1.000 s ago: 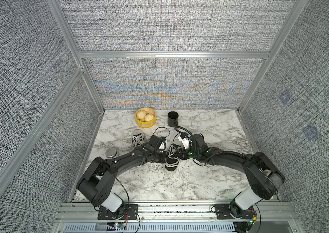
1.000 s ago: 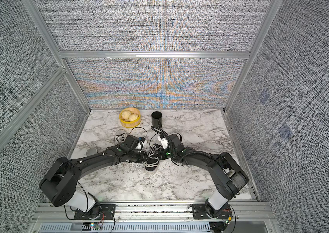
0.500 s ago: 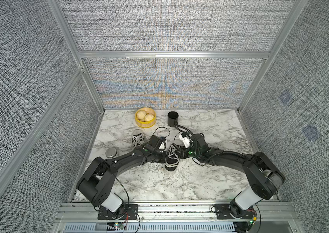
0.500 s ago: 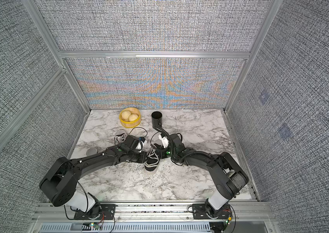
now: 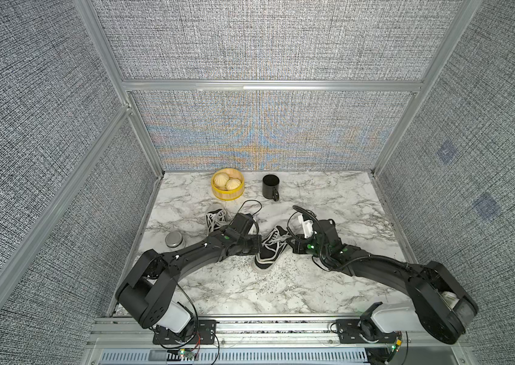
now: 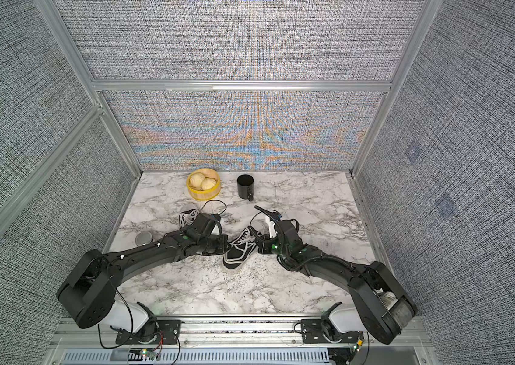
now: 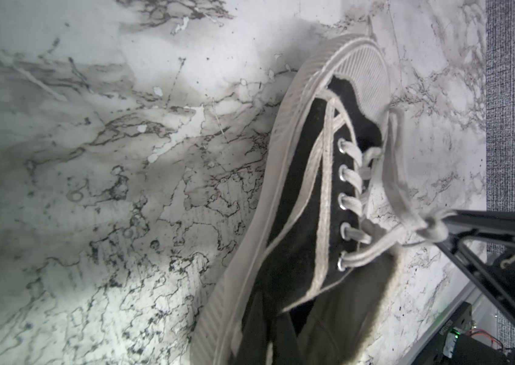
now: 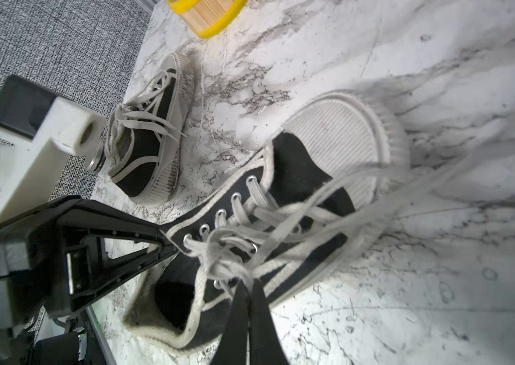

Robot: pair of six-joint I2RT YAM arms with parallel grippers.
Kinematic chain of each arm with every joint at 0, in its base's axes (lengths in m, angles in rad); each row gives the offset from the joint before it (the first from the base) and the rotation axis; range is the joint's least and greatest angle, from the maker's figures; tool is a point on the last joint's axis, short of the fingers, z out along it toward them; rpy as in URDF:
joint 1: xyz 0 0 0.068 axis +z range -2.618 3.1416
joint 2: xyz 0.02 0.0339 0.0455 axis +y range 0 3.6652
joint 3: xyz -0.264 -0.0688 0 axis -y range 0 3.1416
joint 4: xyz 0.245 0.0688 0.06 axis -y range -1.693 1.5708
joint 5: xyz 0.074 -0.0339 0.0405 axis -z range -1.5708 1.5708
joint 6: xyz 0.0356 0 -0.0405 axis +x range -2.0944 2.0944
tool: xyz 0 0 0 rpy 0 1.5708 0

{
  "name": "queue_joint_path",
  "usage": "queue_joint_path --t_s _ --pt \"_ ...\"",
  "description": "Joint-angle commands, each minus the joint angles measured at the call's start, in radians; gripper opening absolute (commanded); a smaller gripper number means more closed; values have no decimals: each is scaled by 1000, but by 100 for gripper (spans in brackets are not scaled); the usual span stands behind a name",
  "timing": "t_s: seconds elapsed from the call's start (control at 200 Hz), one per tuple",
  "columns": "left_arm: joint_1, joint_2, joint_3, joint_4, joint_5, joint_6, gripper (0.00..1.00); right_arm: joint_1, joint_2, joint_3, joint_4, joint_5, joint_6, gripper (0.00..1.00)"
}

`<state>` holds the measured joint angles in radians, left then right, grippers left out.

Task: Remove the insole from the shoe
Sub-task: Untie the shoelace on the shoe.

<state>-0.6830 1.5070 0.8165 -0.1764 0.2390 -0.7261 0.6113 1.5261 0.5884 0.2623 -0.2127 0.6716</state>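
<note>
both arms reached low and inward to the black shoe (image 5: 269, 249) on the table (image 5: 344, 202). the left gripper (image 8: 169, 245) pinched its eyelet edge; the right gripper (image 7: 444, 221) was clamped on the laces (image 7: 351, 176). the insole could not be made out.

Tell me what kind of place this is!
Probably a robot test booth. Grey woven panels in metal framing wall it in, two black robot arms are mounted on a front rail, and the marble-look table holds odd props: shoe, bun basket, mug.
</note>
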Motion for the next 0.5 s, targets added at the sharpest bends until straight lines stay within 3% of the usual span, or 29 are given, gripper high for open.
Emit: queue_joint_path --t_s 0.0,0.1,0.37,0.495 --pt "3 -9 -10 3 -66 -74 0 25 18 22 -48 157 93 0" --pt "3 0 -1 16 -34 -43 0 67 77 99 -138 194 53 7" --pt "2 0 32 -11 14 83 0 86 123 295 -379 223 -238 44" --pt "2 -1 36 -17 31 122 0 40 109 319 -431 138 -277 51"
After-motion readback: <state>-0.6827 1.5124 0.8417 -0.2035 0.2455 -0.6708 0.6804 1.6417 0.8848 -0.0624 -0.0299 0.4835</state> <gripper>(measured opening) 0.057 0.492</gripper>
